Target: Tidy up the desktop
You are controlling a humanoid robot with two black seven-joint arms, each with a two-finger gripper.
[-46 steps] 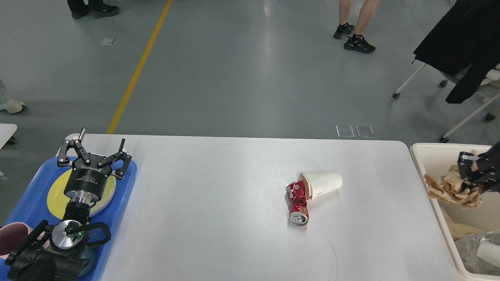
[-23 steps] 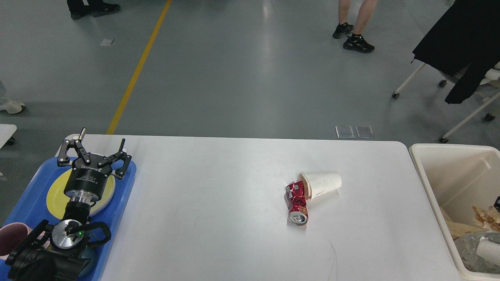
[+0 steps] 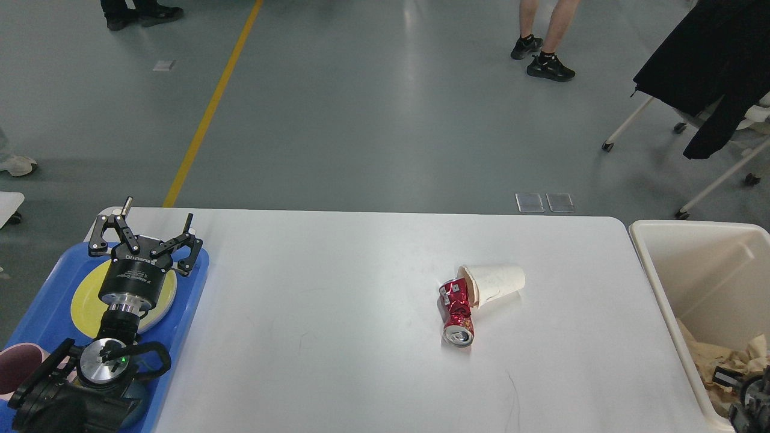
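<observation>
Head view: left end effector (image 3: 144, 230) spread, right's (image 3: 749, 397) state unclear; next grab crushed can (image 3: 457, 311) beside paper cup (image 3: 493, 282) on counter (image 3: 337, 337).

We are drawing our right gripper (image 3: 749, 400) down and back to the lower right corner, into the cream bin (image 3: 686, 237). The crumpled brown paper (image 3: 731, 361) it was holding is now lying inside the bin.

left tool (image 3: 144, 231): black linkage fingers, silver screws | wrist: silver ring | lettering unreadable
</observation>
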